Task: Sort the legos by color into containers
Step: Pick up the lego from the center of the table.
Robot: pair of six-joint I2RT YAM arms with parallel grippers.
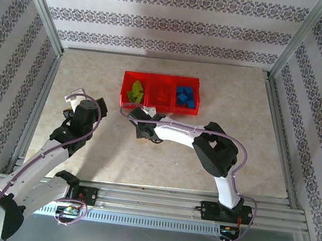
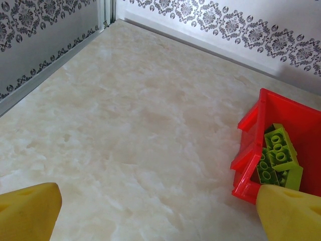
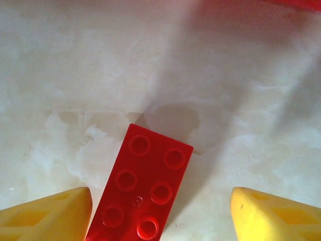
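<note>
From above, the containers (image 1: pixel 162 77) sit toward the far side of the desk (image 1: pixel 238 119), with green legos (image 1: pixel 135 91) in the left bin and blue legos (image 1: pixel 185 96) in the right one. Whatever lies in the middle bin blends into the red plastic and cannot be made out. The left pincer (image 1: pixel 73 99) hangs over bare desk well left of the tray, while the right pincer (image 1: pixel 136 121) sits low just in front of the tray's near-left corner. In the left wrist view the yellow fingertips (image 2: pixel 30 211) are spread wide with nothing between them, and the green bin's corner lies off to the right. The right wrist view gives the step in hand: a red lego (image 3: pixel 143 186) lies flat on the desk, studs up, skewed between that pincer's two tips. The jaws stand apart around it, one tip at or just beside its long edge and the other with a clear gap, so it isn't gripped yet. This looks like the pick of the red brick. The next move calls for pinching its long sides, lifting it, and carrying it to the middle bin, presumably the red one.
</note>
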